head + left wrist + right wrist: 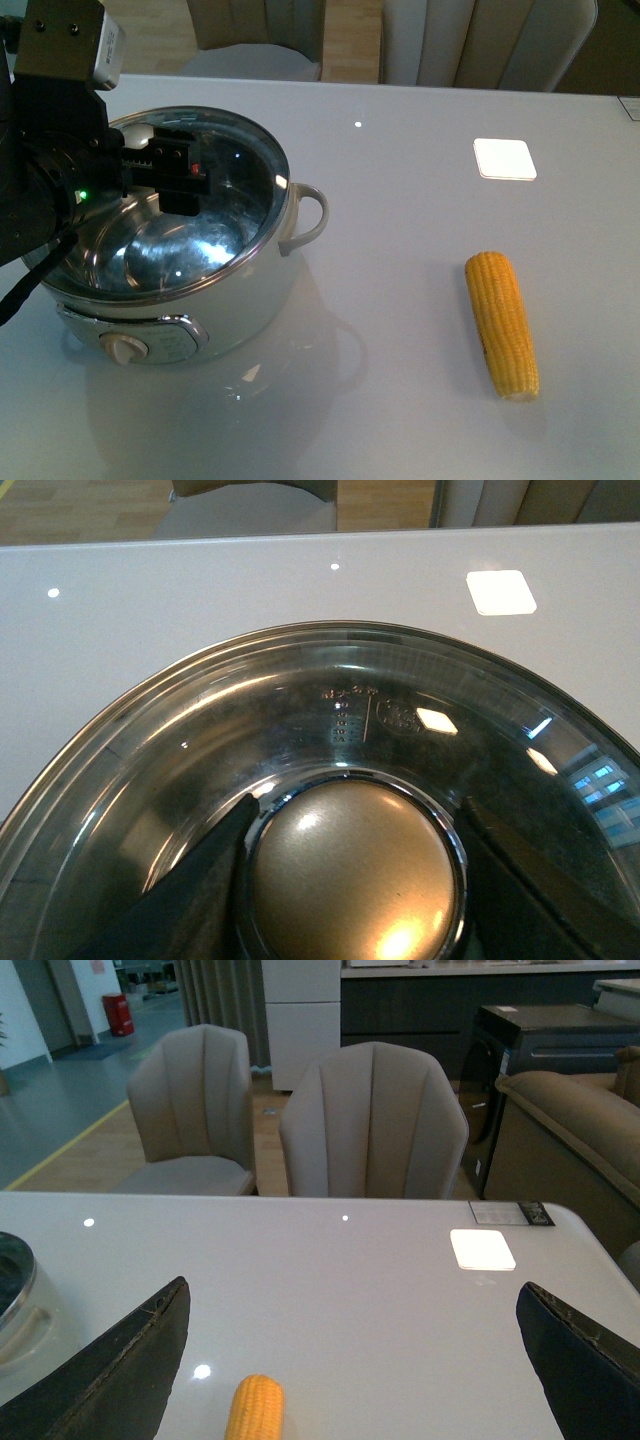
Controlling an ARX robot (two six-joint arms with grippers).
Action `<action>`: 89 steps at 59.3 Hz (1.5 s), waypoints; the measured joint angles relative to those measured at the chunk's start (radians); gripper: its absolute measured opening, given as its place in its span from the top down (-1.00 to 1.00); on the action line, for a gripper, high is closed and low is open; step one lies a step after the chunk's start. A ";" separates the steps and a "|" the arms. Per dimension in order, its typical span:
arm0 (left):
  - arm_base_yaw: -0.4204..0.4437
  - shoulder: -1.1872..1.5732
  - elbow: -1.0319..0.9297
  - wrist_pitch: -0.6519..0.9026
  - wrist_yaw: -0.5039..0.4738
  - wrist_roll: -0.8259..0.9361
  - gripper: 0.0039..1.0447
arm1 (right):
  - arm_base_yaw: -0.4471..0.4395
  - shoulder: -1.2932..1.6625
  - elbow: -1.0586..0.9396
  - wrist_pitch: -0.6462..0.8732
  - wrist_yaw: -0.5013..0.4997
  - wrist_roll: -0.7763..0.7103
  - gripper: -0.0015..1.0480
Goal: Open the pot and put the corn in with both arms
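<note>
Left pincer (357, 805) flanks the lid knob (350, 880) (contact unclear).

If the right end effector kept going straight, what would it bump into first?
Probably the table, a bit beyond the corn, which lies low in front of the open right end effector. Depth is unclear, so this is a guess.

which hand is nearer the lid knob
Left. The left hand clasps the lid knob from both sides. The right hand is open and well away from the pot, over the table with the corn ahead of it.
</note>
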 joint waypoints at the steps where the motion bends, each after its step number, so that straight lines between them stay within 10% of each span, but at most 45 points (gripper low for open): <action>1: 0.002 0.000 0.000 0.001 0.001 -0.002 0.04 | 0.000 0.000 0.000 0.000 0.000 0.000 -0.83; 56: 0.054 -0.315 -0.030 -0.126 -0.008 0.074 0.14 | 0.000 0.000 0.000 0.000 0.000 0.000 -0.83; 89: 0.721 -0.237 -0.208 0.188 0.305 0.203 0.14 | 0.000 0.000 0.000 0.000 0.000 0.000 -0.83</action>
